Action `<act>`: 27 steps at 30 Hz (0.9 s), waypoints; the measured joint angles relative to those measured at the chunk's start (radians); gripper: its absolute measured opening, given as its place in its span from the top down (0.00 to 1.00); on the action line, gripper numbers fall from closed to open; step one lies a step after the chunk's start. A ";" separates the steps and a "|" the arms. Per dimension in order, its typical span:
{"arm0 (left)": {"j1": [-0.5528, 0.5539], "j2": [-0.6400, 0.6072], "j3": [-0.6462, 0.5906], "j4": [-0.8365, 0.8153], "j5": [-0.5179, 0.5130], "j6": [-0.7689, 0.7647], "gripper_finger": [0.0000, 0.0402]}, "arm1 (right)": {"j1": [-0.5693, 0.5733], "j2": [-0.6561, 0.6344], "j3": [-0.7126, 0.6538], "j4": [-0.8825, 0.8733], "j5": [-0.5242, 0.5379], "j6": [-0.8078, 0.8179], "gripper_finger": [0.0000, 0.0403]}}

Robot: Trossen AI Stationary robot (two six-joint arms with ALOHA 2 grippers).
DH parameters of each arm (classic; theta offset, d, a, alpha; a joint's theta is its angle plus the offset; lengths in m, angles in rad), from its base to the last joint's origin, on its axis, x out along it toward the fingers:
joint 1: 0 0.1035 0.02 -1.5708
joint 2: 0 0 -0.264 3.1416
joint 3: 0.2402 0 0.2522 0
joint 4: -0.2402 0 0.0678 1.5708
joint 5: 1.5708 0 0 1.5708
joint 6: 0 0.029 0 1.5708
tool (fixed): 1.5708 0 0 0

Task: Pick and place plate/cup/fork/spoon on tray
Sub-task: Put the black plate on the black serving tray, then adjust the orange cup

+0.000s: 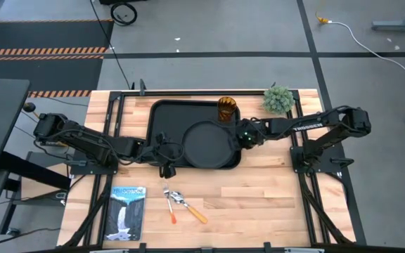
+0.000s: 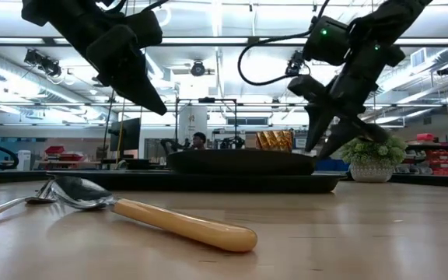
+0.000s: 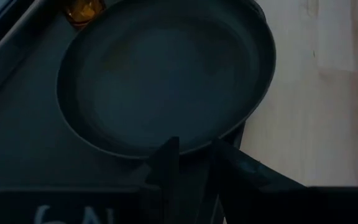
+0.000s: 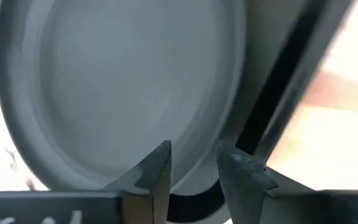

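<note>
Wide wooden desk (image 1: 259, 204) fills the middle of the high view, and the biggest dish on it, the black tray (image 1: 162, 119), sits in the upper centre. On the tray's right half lies the round black plate (image 1: 207, 145), flat, its edge reaching the tray's right rim. Left arm comes in from the left of the frame, its left tool (image 1: 166, 169) hanging at the tray's lower left rim, just beside the plate; the left wrist view shows its fingers (image 3: 166, 163) spread with a gap, nothing between them. Right arm reaches in from the right, right tool (image 1: 245, 138) at the plate's right edge; in the right wrist view its fingers (image 4: 157, 171) stand apart, over the plate rim and pinching nothing. A booklet (image 1: 127, 212) lies at the lower left of the desk. A small potted plant (image 1: 278, 99) stands at upper right. The amber cup (image 1: 227, 108) stands on the tray's top right corner. Below the tray, bare desk, the spoon (image 1: 188, 206) and the fork (image 1: 169, 208) lie side by side, their metal ends close together.
</note>
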 joint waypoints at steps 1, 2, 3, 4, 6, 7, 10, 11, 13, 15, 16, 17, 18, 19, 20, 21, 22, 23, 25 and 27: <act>0.000 0.000 0.000 0.000 0.000 0.000 0.74 | -0.001 0.000 0.003 -0.004 -0.004 -0.064 0.66; 0.000 0.000 0.000 0.000 0.000 0.000 0.74 | 0.002 0.000 0.010 -0.010 -0.005 -0.135 0.66; 0.000 0.000 0.000 0.000 -0.001 0.001 0.74 | 0.009 0.000 0.019 -0.012 0.002 -0.220 0.66; 0.001 0.000 0.000 0.000 -0.002 0.007 0.74 | 0.018 0.000 0.029 -0.016 0.012 -0.316 0.66; 0.006 0.000 0.000 0.002 -0.005 0.035 0.74 | 0.044 -0.001 0.046 -0.038 0.046 -0.491 0.66; 0.010 0.000 0.000 0.003 -0.005 0.035 0.74 | 0.058 -0.001 0.048 -0.049 0.066 -0.566 0.66; 0.017 0.000 0.000 0.005 -0.006 -0.014 0.74 | 0.092 -0.001 0.049 -0.062 0.126 -0.741 0.66; 0.017 0.000 0.000 0.005 -0.005 -0.033 0.74 | 0.102 -0.001 0.050 -0.072 0.132 -0.781 0.66; 0.017 0.000 0.000 0.005 -0.005 -0.065 0.74 | 0.119 -0.001 0.050 -0.083 0.144 -0.838 0.67; 0.017 0.000 0.000 0.005 -0.006 -0.081 0.74 | 0.136 0.000 0.050 -0.086 0.170 -0.890 0.67; 0.017 0.000 0.000 0.005 -0.005 -0.089 0.74 | 0.145 0.001 0.050 -0.095 0.186 -0.927 0.67; 0.017 0.000 0.000 0.005 -0.007 -0.089 0.74 | 0.154 0.002 0.050 -0.109 0.207 -0.968 0.67; 0.017 0.000 0.000 0.005 -0.012 -0.090 0.74 | 0.163 0.002 0.048 -0.119 0.236 -1.002 0.67; 0.017 0.000 0.000 0.005 -0.018 -0.089 0.74 | 0.171 0.002 0.045 -0.117 0.267 -1.031 0.67; 0.017 0.000 0.000 0.005 -0.021 -0.090 0.74 | 0.177 0.002 0.042 -0.116 0.297 -1.054 0.67; 0.017 0.000 0.000 0.005 -0.021 -0.090 0.74 | 0.182 0.002 0.038 -0.116 0.330 -1.074 0.67; 0.017 0.000 0.000 0.006 -0.021 -0.090 0.74 | 0.185 0.002 0.035 -0.113 0.358 -1.088 0.67; 0.017 0.000 0.000 0.007 -0.021 -0.090 0.74 | 0.186 0.002 0.032 -0.105 0.376 -1.093 0.67; 0.015 0.000 0.000 0.007 -0.021 -0.090 0.74 | 0.185 0.002 0.027 -0.079 0.390 -1.098 0.67; 0.010 0.000 0.000 0.007 -0.021 -0.090 0.74 | 0.185 0.002 0.019 -0.068 0.389 -1.101 0.67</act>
